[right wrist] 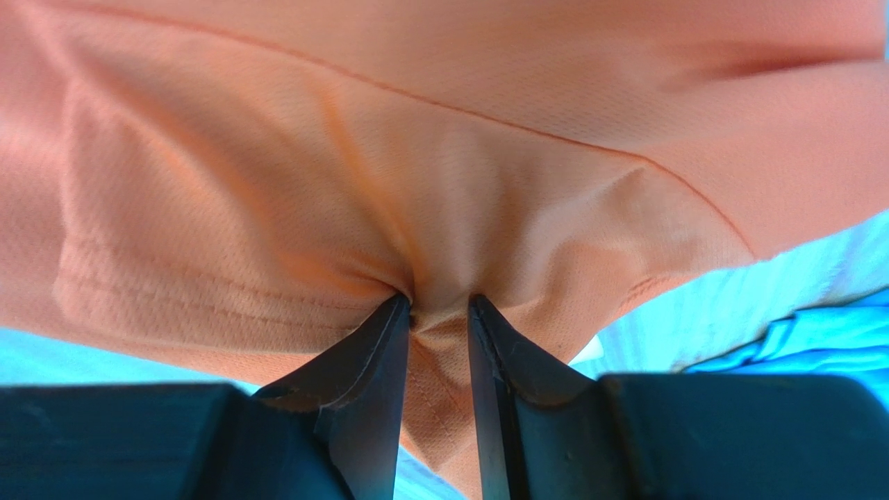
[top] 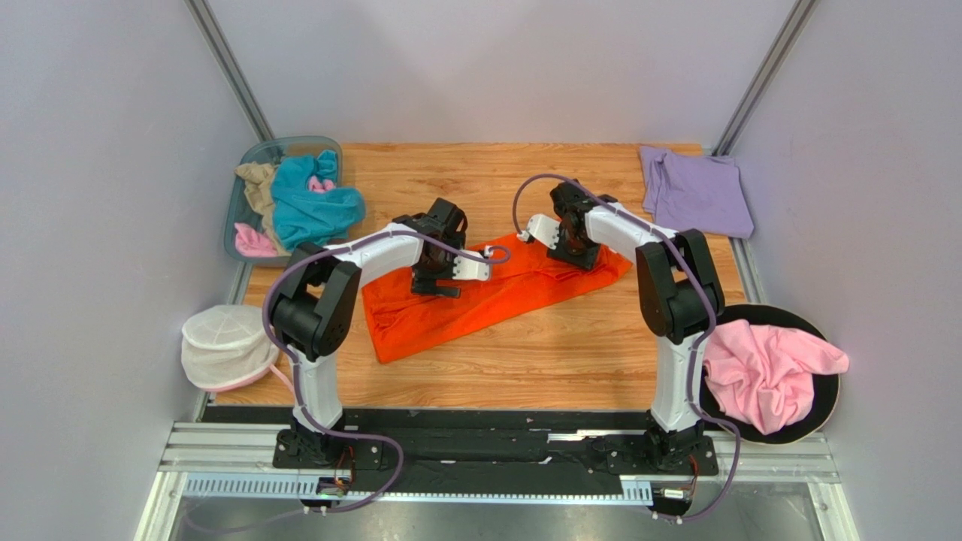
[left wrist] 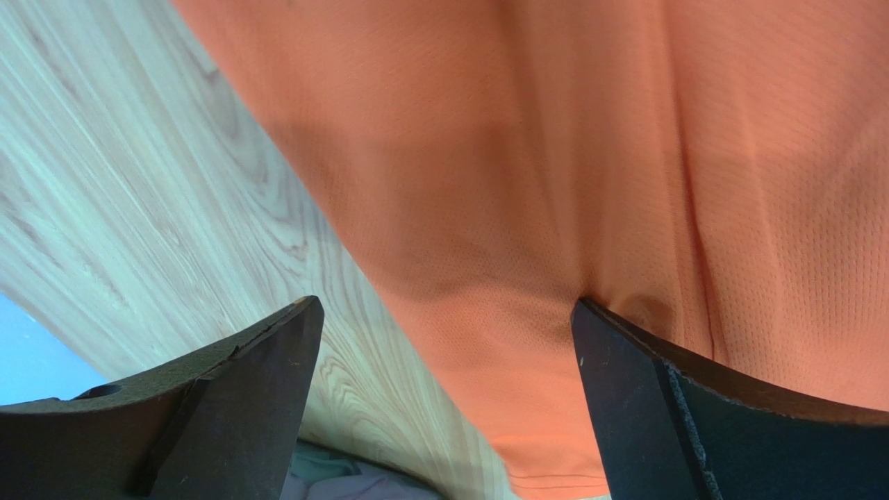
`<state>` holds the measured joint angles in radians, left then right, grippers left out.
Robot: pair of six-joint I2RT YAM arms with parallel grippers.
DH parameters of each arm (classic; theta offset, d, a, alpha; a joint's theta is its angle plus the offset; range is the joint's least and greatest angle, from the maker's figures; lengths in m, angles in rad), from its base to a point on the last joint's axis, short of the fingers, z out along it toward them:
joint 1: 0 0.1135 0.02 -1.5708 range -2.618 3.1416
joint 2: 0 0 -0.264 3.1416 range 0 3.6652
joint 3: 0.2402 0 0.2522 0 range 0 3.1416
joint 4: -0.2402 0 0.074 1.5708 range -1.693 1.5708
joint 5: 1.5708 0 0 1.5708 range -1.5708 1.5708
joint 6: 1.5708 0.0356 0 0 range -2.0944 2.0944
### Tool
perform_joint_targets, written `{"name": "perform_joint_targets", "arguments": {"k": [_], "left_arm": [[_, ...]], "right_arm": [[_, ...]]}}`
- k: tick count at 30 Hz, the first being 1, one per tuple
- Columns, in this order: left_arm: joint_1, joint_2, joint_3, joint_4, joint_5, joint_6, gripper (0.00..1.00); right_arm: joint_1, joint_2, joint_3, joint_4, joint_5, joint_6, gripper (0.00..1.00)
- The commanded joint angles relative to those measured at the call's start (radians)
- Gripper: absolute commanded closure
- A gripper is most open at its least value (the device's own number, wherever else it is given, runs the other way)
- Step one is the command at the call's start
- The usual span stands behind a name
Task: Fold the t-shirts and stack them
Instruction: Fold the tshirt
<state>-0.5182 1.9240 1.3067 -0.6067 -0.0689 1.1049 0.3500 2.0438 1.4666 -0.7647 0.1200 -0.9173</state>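
A bright orange t-shirt (top: 486, 299) lies stretched across the middle of the wooden table (top: 531, 361). My left gripper (top: 435, 276) stands open over the shirt's left part; in the left wrist view its fingers (left wrist: 261, 365) straddle the orange cloth's (left wrist: 501, 208) edge, nothing pinched. My right gripper (top: 573, 250) is closing on a bunched fold of the orange t-shirt (right wrist: 313, 208) at its right end, the cloth between the still-parted fingertips (right wrist: 438, 313). A folded pale lavender t-shirt (top: 694, 192) lies at the back right.
A clear bin (top: 251, 158) at the back left holds teal (top: 311, 203), tan and pink shirts. A white mesh pouch (top: 226, 344) hangs off the left edge. A pink shirt (top: 768, 366) lies on a black round pad (top: 830, 395) at the right.
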Motion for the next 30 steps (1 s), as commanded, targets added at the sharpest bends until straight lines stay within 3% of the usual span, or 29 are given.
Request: {"name": "perform_joint_targets", "arguments": {"k": [1,22,30], "left_arm": [[-0.017,-0.023,-0.082,-0.051,-0.038,0.050,0.01],[-0.200,0.020,-0.029,-0.090,-0.134,0.032,0.01],[-0.263,0.067,0.041,-0.131,-0.108,0.064,0.01]], "right_arm": [[-0.029,0.091,0.055,0.007,0.032,-0.011,0.68],[-0.063,0.369,0.530,-0.061,0.156,-0.207,0.71],[-0.059,0.401,0.565,0.016,0.159,-0.276,0.70]]}}
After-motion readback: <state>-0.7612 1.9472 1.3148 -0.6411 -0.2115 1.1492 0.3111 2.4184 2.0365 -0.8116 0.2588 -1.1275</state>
